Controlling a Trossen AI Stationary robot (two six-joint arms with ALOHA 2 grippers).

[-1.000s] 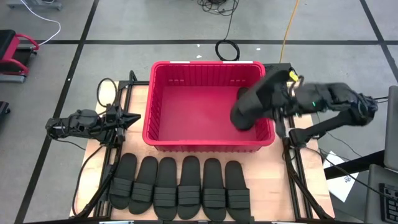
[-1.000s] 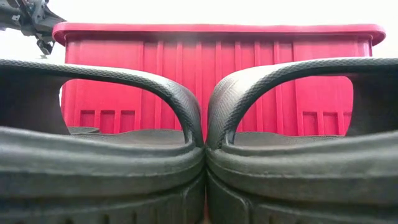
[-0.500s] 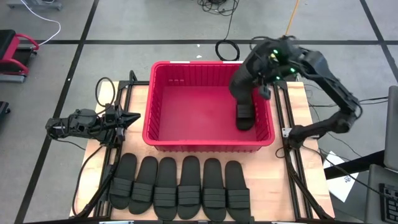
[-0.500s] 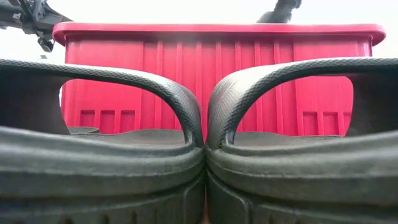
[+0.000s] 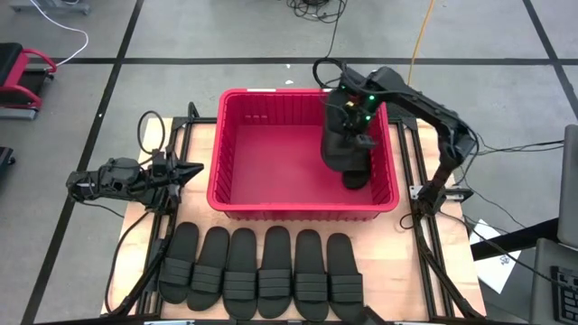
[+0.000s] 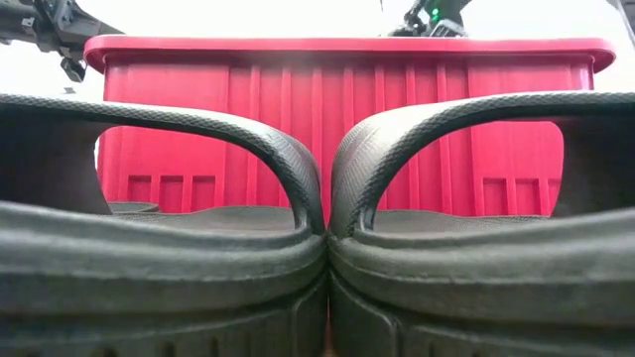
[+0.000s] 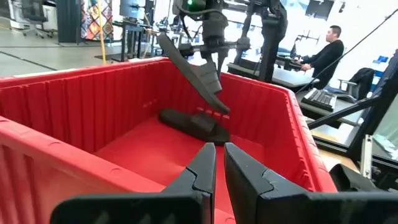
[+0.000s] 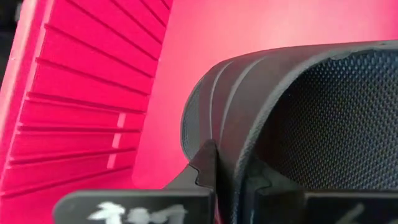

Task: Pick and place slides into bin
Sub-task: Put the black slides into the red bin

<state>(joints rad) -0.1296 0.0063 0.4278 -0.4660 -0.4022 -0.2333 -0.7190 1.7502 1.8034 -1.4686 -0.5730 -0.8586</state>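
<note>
The right gripper (image 5: 348, 144) hung inside the bin (image 5: 237, 194) at its three o'clock side, fingers clamped on a slide's (image 7: 198, 73) strap, tilted for lowering beside one slide (image 7: 189, 121) already down. The left gripper (image 7: 219, 163), nearly closed, waited at nine o'clock; six slides (image 5: 260, 264) lined the desk (image 5: 393, 253).

Two dark jointed arms, green indicator lights on the right arm (image 5: 366, 97), black cabling alongside.

From my remote station: the red ribbed bin (image 5: 237, 176) sits mid-table. One black slide (image 7: 193, 122) lies flat on its floor near the right wall; a second slide (image 7: 194, 71) hangs tilted just above it, pinched by its strap. Six more slides (image 5: 260, 264) lie abreast, straps aligned, in front of the bin.
</note>
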